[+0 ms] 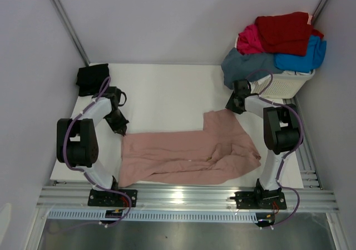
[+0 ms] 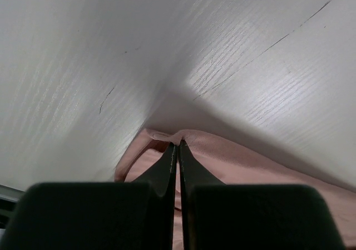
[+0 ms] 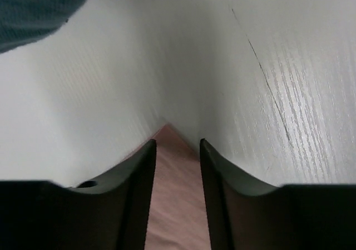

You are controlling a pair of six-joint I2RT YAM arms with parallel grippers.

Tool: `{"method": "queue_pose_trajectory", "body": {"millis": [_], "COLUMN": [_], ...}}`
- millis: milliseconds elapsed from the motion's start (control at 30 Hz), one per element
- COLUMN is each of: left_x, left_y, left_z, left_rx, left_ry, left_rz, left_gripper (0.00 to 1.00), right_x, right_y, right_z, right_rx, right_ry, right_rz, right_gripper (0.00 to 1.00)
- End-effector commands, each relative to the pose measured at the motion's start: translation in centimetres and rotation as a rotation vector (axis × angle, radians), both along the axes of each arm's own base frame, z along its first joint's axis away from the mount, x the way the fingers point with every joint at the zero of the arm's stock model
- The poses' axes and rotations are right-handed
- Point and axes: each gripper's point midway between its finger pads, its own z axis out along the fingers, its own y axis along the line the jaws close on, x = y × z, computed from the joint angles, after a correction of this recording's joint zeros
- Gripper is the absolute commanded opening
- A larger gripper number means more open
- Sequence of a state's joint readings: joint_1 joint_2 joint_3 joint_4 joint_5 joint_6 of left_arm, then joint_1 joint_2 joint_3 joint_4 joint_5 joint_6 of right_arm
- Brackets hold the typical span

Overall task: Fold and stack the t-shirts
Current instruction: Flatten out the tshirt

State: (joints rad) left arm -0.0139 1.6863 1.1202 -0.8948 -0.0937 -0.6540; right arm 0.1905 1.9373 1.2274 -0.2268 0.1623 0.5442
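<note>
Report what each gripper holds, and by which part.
Left gripper pinches the dusty-pink t-shirt at its far left corner. Right gripper holds nothing yet: its fingers stand apart around the shirt's far right corner.

the top view looks down from above and behind the arm bases [image 1: 111,197], which sit at 6 o'clock, and takes in the whole white table [image 1: 167,89] from some way off. the left wrist view rides just behind the left pincer [image 2: 178,144], low and very close to the table. it faces the pink t-shirt [image 2: 239,164] corner that the top view shows near 9 o'clock. the right wrist view sits equally close behind the right pincer [image 3: 177,144], facing the same shirt's corner near 3 o'clock, with a slate-blue t-shirt [image 3: 33,11] at its 10 o'clock edge.
</note>
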Motion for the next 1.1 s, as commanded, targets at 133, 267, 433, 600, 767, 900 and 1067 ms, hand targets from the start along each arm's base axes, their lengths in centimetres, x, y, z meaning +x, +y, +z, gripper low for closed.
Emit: {"method": "queue_pose_trajectory", "body": {"millis": [133,267,433,600,767,900,1067], "left_x": [0.9,1.1,1.2,1.8,3.2,4.9,5.9], "left_y": [-0.4,-0.4,-0.4,-0.3,-0.4,0.3,0.9], "left_z": [0.5,0.3,0.4,1.7,5.6,11.2,18.5], "left_rx": [-0.015,-0.017,-0.019,-0.01,-0.018,0.019,0.054], "left_ry": [-0.045,-0.048,-0.053,-0.106,-0.257,-0.403,-0.572], "left_rz": [-0.001,0.0,0.003,0.008,0.004,0.01,-0.007], "left_gripper": [0.0,0.01,0.0,0.0,0.0,0.0,0.0], "right_x": [-1.1,-1.4,-1.9,-1.0,1.6,2.4,0.3], "right_y": [1.3,2.0,2.8,3.0,2.2,1.1,-0.9], "right_z": [-2.2,-2.4,-2.8,0.6,10.4,20.7,33.1], "right_rx": [0.016,0.009,0.0,-0.02,-0.058,-0.088,-0.139], "right_ry": [0.072,0.082,0.1,0.023,-0.193,-0.409,-0.654], "right_rz": [0.036,0.061,0.086,0.093,0.081,0.079,0.061], "right_gripper": [0.21,0.14,0.01,0.0,0.0,0.0,0.0]}}
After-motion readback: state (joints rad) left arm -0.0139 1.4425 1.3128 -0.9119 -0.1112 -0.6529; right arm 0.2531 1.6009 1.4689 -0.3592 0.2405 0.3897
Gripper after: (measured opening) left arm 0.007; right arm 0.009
